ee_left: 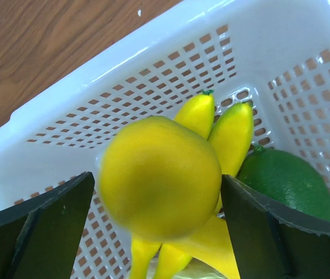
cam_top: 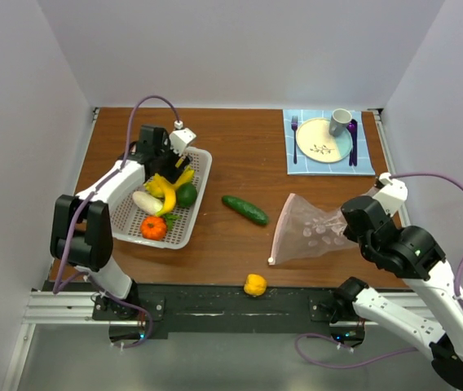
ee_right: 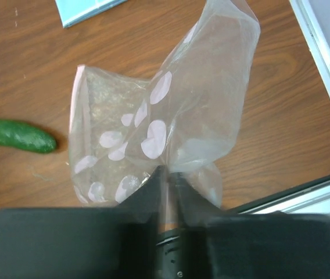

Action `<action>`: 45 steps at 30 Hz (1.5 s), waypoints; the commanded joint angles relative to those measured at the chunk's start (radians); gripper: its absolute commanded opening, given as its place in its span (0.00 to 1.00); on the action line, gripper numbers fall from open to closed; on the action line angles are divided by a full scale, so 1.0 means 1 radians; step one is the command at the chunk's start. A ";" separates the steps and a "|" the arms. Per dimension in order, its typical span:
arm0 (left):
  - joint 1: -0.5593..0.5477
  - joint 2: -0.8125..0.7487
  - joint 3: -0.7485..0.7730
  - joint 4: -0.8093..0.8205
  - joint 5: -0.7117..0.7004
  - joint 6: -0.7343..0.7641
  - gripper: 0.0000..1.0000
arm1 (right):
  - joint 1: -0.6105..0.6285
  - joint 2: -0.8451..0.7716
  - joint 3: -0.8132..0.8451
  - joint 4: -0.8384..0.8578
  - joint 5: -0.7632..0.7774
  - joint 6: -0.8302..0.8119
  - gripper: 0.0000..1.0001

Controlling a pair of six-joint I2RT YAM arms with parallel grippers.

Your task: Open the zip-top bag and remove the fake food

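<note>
Thin crinkly film, the zip-top bag [cam_top: 309, 230] lies limp at mid-right, its closed end pinched tight by the right gripper [ee_right: 166, 173]. It looks empty, featherlight and slippery, best nipped at an edge. Beyond lies a toy cucumber [cam_top: 244, 209]. Farther left, the left gripper [ee_left: 156, 183] hangs spread around a lemon [ee_left: 159, 168] over the basket [ee_left: 66, 116].

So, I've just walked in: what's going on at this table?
The right gripper is shut on the bottom of the zip-top bag, which looks empty, its mouth facing the cucumber on the table. The left gripper hangs over the white basket with a lemon between its fingers; gripped or loose, I cannot tell. Bananas and other pieces lie in the basket; one yellow piece sits at the near table edge.
</note>
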 commanded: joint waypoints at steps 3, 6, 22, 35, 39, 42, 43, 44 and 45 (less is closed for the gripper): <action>0.006 -0.049 0.066 0.016 0.032 -0.019 1.00 | 0.003 0.014 0.096 -0.055 0.124 -0.023 0.76; -0.014 -0.115 0.106 -0.029 0.150 -0.068 0.99 | 0.003 0.045 0.171 -0.091 0.171 -0.043 0.99; -0.476 0.081 0.163 -0.088 0.216 0.041 1.00 | 0.096 0.022 -0.081 0.400 -0.812 -0.492 0.99; -0.477 0.335 0.324 -0.176 0.279 0.174 1.00 | 0.483 0.298 -0.271 0.665 -0.688 -0.429 0.99; -0.479 0.374 0.329 -0.177 0.290 0.174 1.00 | 0.504 0.297 -0.379 0.759 -0.651 -0.391 0.99; -0.480 0.391 0.304 -0.145 0.273 0.173 1.00 | 0.526 0.284 -0.443 0.839 -0.628 -0.359 0.99; -0.479 0.392 0.282 -0.122 0.267 0.174 1.00 | 0.530 0.286 -0.456 0.878 -0.625 -0.354 0.99; -0.479 0.394 0.272 -0.113 0.267 0.174 1.00 | 0.541 0.289 -0.465 0.897 -0.622 -0.353 0.99; -0.479 0.395 0.268 -0.107 0.265 0.174 0.96 | 0.547 0.307 -0.477 0.914 -0.616 -0.351 0.99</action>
